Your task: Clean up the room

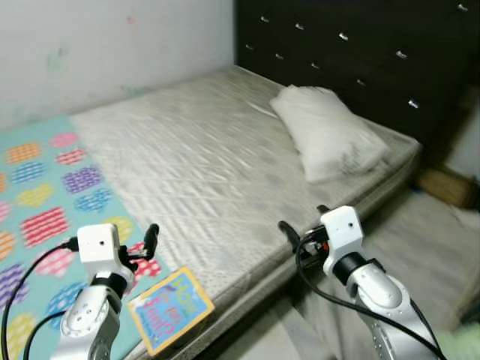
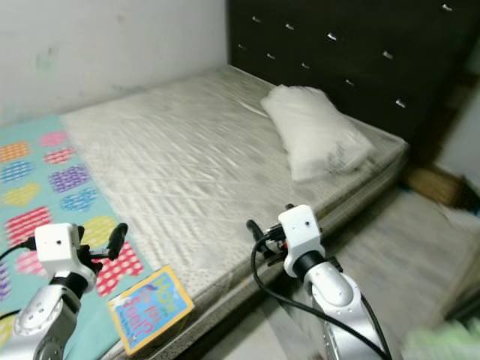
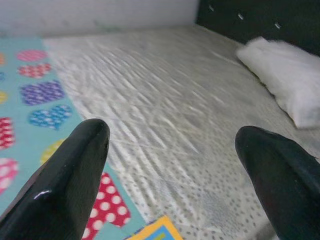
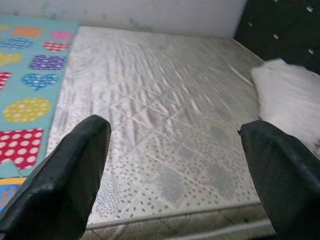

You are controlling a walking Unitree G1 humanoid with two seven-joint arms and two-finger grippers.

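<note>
A wide bed with a bare grey mattress [image 1: 195, 165] lies before me. A white pillow [image 1: 326, 131] rests at its far right end, near the dark headboard [image 1: 360, 52]. A teal blanket with coloured hearts [image 1: 52, 202] covers the left part of the bed. A picture book [image 1: 171, 309] with a yellow border lies at the near edge, partly on the blanket. My left gripper [image 1: 146, 244] hovers open just left of and above the book. My right gripper [image 1: 304, 223] is open over the mattress's near edge, with nothing between its fingers [image 4: 60, 175].
A grey wall runs behind the bed. Pale floor [image 1: 420, 232] opens to the right of the bed. A brown object [image 1: 446, 186] sits on the floor by the headboard, and something blurred and green [image 1: 461, 341] lies at the lower right.
</note>
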